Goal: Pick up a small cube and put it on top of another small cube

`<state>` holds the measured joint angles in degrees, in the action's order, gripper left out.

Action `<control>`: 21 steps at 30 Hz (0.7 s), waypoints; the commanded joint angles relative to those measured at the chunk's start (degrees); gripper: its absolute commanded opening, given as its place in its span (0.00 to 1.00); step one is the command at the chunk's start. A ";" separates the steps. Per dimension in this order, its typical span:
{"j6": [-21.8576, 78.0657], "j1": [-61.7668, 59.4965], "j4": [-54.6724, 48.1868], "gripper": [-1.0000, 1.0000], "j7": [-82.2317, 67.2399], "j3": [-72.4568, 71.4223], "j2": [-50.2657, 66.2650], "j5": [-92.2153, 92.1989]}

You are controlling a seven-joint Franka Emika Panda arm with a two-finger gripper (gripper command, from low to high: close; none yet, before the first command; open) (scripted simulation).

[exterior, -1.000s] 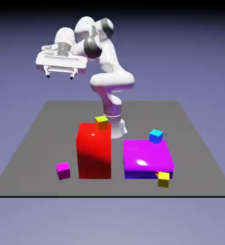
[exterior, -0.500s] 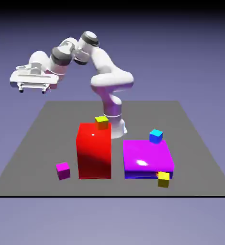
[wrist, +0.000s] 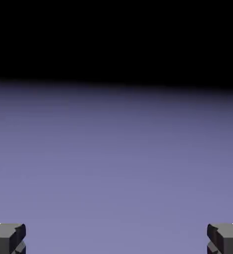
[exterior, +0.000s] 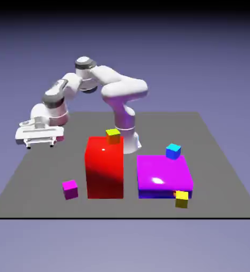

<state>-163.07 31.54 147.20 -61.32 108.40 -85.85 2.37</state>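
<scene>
The small cube (exterior: 70,189), tiny and magenta-pink, lies on the grey table (exterior: 36,164) just left of the tall red block's foot in the exterior view. My gripper (exterior: 39,145) hangs above the table's left edge, higher than the cube and further back and left of it. Its fingers point forward and only a little down, open and empty. In the hand view the two grey fingertips (wrist: 7,238) sit far apart at the bottom corners, and my gripper (wrist: 116,240) has only the blue-violet backdrop between them. No cube shows in that view.
A tall red block (exterior: 104,167) stands mid-table with a tiny yellow cube (exterior: 113,136) on its top. Right of it lies a wide flat magenta-purple block (exterior: 163,175) carrying a small cyan cube (exterior: 173,151). Another yellow cube (exterior: 181,198) sits at that block's front right corner.
The arm has swung toward the exterior view's left and come down from high above the table to just above its left edge. The jaws stayed open; no cube moved.
</scene>
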 commanded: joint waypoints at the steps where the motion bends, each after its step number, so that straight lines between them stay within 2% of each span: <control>1: 0.21 0.59 -0.26 0.50 -1.99 2.08 -1.02 0.05; 9: 1.59 4.50 -2.01 0.50 -15.12 15.80 -7.75 0.34; 13: -4.20 12.38 -6.30 0.50 -16.55 17.00 -14.09 1.11; 14: -4.20 12.38 -6.30 0.00 -16.56 17.00 -14.10 1.11; 19: 1.89 4.67 -2.03 0.00 -15.19 15.38 -7.73 0.61; 21: 4.90 6.39 -2.23 0.00 -15.86 11.23 -7.52 3.29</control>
<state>-158.13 37.93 144.97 -77.19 119.64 -93.37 5.66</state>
